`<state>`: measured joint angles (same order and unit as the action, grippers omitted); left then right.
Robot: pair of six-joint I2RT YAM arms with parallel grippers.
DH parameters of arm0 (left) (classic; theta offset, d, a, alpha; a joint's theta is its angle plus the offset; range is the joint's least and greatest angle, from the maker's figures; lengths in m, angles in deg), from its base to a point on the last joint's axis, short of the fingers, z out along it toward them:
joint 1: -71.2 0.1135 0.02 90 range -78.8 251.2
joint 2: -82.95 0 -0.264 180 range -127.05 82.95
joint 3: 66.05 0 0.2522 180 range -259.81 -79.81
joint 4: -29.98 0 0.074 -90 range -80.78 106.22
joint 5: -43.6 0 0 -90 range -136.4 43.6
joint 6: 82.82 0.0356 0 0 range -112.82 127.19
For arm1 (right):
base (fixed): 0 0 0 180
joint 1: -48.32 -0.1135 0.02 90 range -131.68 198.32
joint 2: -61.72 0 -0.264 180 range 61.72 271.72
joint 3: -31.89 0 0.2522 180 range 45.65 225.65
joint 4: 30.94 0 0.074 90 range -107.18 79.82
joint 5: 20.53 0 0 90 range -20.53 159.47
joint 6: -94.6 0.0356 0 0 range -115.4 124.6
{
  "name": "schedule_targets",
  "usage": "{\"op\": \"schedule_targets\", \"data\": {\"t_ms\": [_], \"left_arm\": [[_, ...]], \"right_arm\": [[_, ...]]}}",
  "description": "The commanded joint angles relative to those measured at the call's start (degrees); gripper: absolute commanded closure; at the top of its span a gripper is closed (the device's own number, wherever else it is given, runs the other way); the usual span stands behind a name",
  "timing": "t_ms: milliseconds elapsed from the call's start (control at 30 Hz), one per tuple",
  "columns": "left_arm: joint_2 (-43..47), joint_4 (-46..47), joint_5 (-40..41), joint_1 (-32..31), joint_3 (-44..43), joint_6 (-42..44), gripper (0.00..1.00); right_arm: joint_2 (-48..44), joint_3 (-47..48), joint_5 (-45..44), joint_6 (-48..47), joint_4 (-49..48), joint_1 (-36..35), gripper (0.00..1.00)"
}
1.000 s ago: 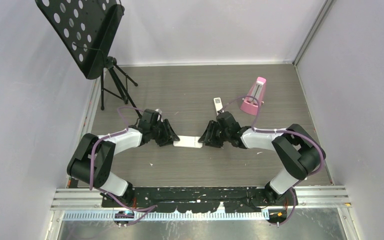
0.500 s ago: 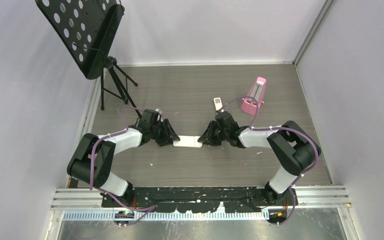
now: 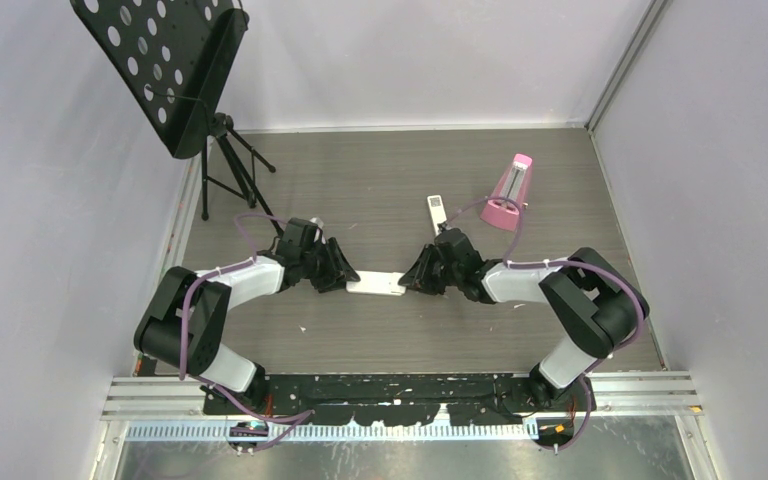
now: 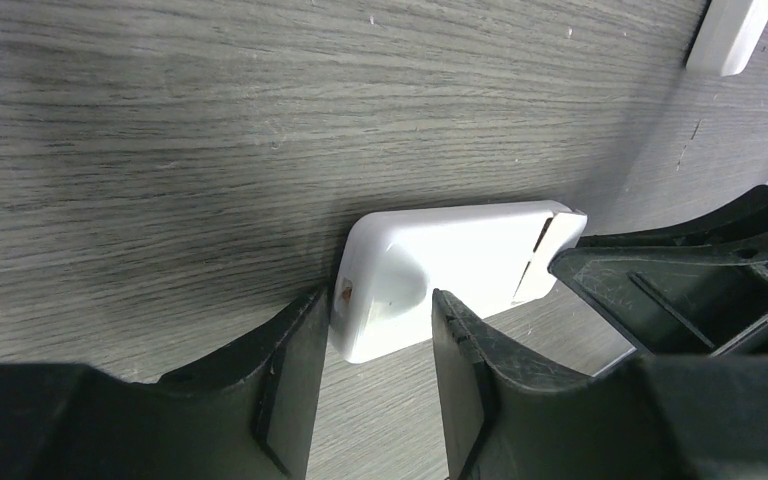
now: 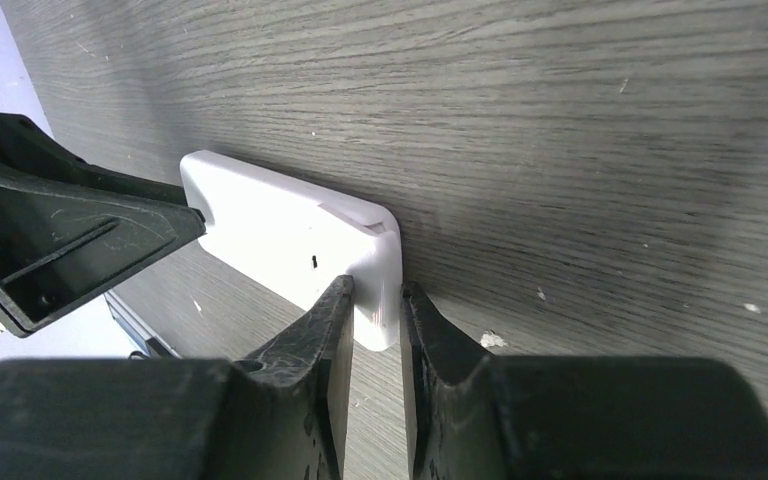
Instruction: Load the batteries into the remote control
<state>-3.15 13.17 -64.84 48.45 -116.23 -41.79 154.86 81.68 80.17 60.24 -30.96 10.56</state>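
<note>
The remote control (image 3: pixel 375 285) lies flat on the grey table (image 3: pixel 380 180), plain white back up, in the middle of the top view, right between my two arms. My left pincer (image 4: pixel 375 330) sits at its left end. In my left wrist view one finger is on each side of that rounded end, but I am not gripping the remote there. My right pincer (image 5: pixel 375 300) is at the other end. Its fingers are very close together, with the remote's corner squeezed between them, so it looks clamped on. I think this remote is light and hard, like a plastic toy. It is smooth and its corners are round, so it could slip out if I only pinch a corner. I would hold it by its two long flat sides, close to one end. Near the end by my right pincer there is a thin seam (image 4: pixel 550 240). I guess that is the battery door, so I should keep my fingers off it. I cannot see any batteries in these views. The slim remote (image 3: pixel 436 208) lies further up, near the pink metronome (image 3: pixel 508 195).
</note>
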Motion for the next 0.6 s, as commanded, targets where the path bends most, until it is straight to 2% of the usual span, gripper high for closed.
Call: {"op": "schedule_targets", "data": {"t_ms": [0,367,500,567], "left_arm": [[-2.8,-5.7,4.0,-0.4,3.2,1.3,0.54],[-2.6,-4.2,1.5,-0.5,3.6,1.2,0.58],[-2.8,-3.8,0.7,-0.9,3.5,1.6,0.61],[-2.8,-4.0,1.1,-0.9,3.5,1.6,0.60]], "right_arm": [[1.0,-3.4,-2.3,-4.3,6.3,-0.7,0.87],[4.6,-0.4,1.2,-4.6,3.9,-1.3,0.87],[6.1,2.0,0.7,-7.4,8.6,-2.1,0.89],[5.9,3.4,-2.3,-9.0,12.8,-2.4,0.90]]}}
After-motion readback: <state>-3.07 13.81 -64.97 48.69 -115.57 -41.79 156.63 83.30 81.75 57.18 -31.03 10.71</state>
